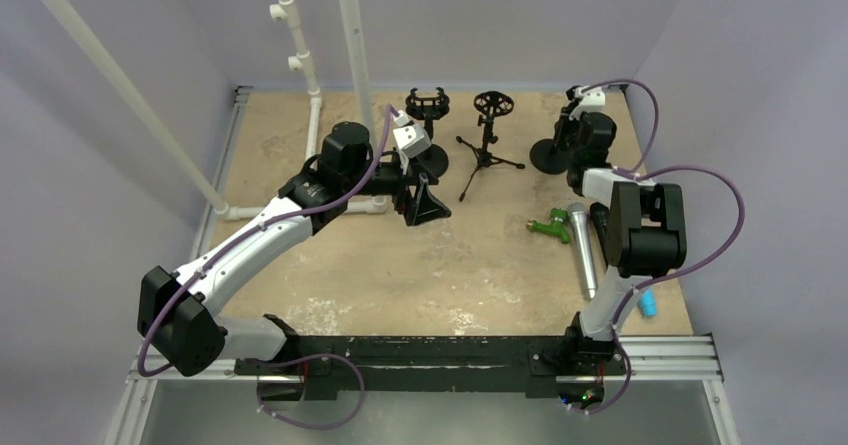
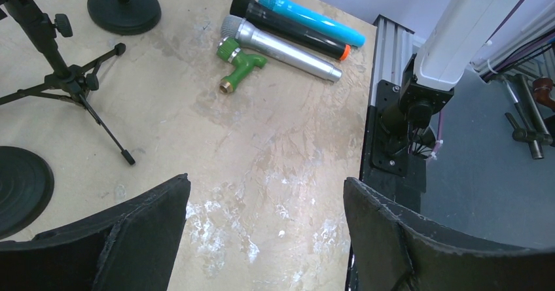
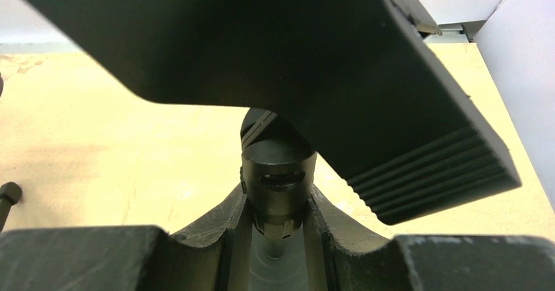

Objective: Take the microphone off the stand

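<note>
My right gripper (image 1: 572,130) is at the round-based stand (image 1: 552,155) at the far right. In the right wrist view the right gripper (image 3: 278,229) is shut on a black slotted cylinder (image 3: 278,173) at the top of the stand's post. A large black ribbed piece (image 3: 393,140) hangs above it; I cannot tell if it is a microphone or a clip. My left gripper (image 1: 422,205) is open and empty above the table's middle, its fingers (image 2: 131,239) wide apart. A silver microphone (image 1: 581,250), a black one (image 1: 600,227) and a blue one (image 1: 648,305) lie on the table.
A tripod stand (image 1: 487,145) and a shock-mount stand (image 1: 427,105) are at the back centre. A green tap fitting (image 1: 549,227) lies beside the silver microphone's head. White pipes (image 1: 350,45) rise at the back left. The right arm's base (image 2: 406,114) is at the table edge.
</note>
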Robot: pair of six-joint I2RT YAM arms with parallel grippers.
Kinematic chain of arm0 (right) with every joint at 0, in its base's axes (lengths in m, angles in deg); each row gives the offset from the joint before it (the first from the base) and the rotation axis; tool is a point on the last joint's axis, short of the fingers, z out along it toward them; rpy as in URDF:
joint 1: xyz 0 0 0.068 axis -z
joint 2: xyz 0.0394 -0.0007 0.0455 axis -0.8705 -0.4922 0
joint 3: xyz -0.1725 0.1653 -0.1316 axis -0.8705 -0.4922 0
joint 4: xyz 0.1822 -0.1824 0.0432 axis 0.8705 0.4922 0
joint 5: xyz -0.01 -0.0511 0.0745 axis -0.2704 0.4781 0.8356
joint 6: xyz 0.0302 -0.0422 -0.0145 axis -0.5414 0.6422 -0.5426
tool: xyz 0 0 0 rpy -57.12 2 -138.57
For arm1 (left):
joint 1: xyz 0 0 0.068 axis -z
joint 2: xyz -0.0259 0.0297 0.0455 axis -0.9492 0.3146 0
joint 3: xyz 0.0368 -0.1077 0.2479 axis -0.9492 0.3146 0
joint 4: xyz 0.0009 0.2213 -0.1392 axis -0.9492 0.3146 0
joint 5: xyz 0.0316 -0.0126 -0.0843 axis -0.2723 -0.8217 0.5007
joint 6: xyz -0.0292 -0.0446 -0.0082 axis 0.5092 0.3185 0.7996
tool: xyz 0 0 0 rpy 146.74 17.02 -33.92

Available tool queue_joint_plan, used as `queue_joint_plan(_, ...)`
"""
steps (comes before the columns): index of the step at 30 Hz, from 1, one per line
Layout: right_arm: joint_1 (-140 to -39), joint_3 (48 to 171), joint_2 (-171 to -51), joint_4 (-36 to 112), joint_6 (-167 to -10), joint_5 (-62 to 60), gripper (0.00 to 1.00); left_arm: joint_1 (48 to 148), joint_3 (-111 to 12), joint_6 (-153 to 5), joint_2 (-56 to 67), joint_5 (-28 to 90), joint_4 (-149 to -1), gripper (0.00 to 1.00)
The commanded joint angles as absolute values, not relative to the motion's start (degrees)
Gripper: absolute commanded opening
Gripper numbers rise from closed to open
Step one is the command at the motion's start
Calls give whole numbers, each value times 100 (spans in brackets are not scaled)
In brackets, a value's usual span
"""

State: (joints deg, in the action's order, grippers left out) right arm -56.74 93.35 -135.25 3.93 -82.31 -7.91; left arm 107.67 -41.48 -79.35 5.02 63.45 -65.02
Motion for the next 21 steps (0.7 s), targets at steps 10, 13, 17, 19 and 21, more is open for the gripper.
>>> queue_joint_plan(10, -5647, 8912, -13116, 294, -7994, -822, 30, 10719, -4078, -7937, 321, 6518, -6799, 84)
queue_joint_plan(13, -5647, 8901, -13077, 362, -8004, -818, 37, 10711, -4030, -7950, 251, 6507, -6817, 84)
queue_joint_plan(17, -5647, 8858, -13010, 466, -7986, -766, 49, 10687, -4014, -7933, 216, 6511, -6839, 84)
queue_joint_plan(19, -5648, 8832, -12944, 518, -7985, -739, 58, 10677, -4023, -7918, 224, 6519, -6847, 84)
queue_joint_plan(21, -5651, 8793, -12870, 564, -7982, -691, 66, 10674, -4027, -7915, 212, 6524, -6849, 84)
